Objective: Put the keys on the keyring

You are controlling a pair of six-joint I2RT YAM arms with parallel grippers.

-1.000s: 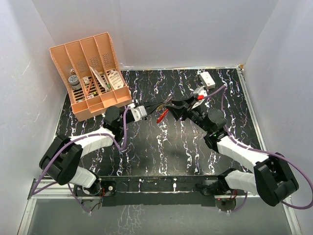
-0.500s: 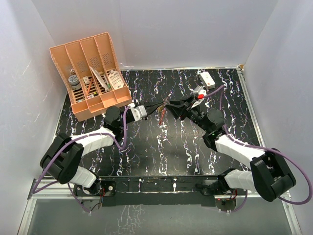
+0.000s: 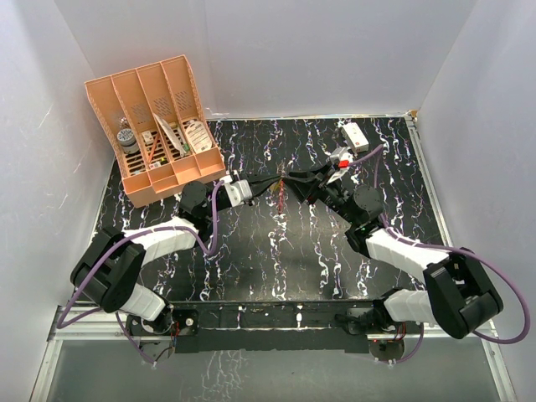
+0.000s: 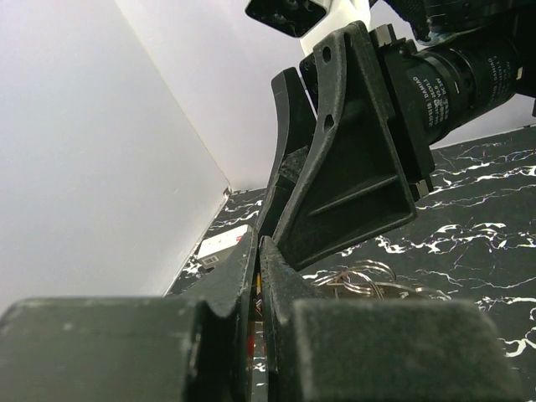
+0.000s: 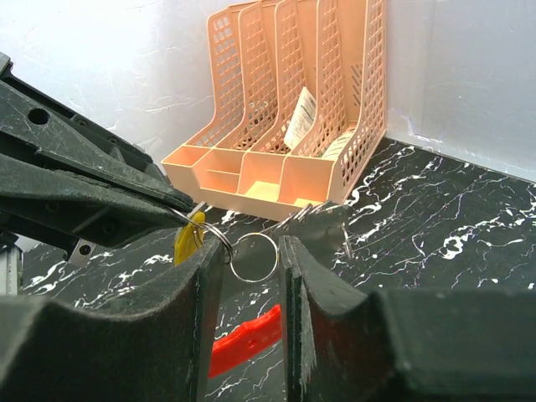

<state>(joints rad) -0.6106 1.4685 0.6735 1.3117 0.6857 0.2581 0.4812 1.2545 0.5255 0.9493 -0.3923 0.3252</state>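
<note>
Top view: left gripper [image 3: 275, 186] and right gripper [image 3: 289, 177] meet tip to tip above the middle of the table [image 3: 251, 251]; the keyring [image 3: 280, 199] shows as a thin red strand hanging just under the two tips, clear of the tabletop; keys too small to make out here; organizer [image 3: 159, 126] at the far-left corner, box [image 3: 355, 136] far right, both well apart from the grippers.

Left wrist: left jaws pressed together, no gap at the tips; a sliver of red shows in the seam between the pads, so it has the keyring pinched; a trace of yellow beside the red; wire rings [image 4: 360, 280] hang just past the tips; the right gripper's fingers cross close in front, almost touching the left tips.

Right wrist: right jaws partly apart; one wire ring sits in the gap between the fingertips; cannot tell whether the pads press on it; keys [image 5: 322, 222] hang at the ring, a silvery one by the right-hand fingertip, a yellow head [image 5: 191, 236] by the left-hand one, right under the left gripper's tip; the keyring hangs below, red, between the fingers; organizer behind.
</note>
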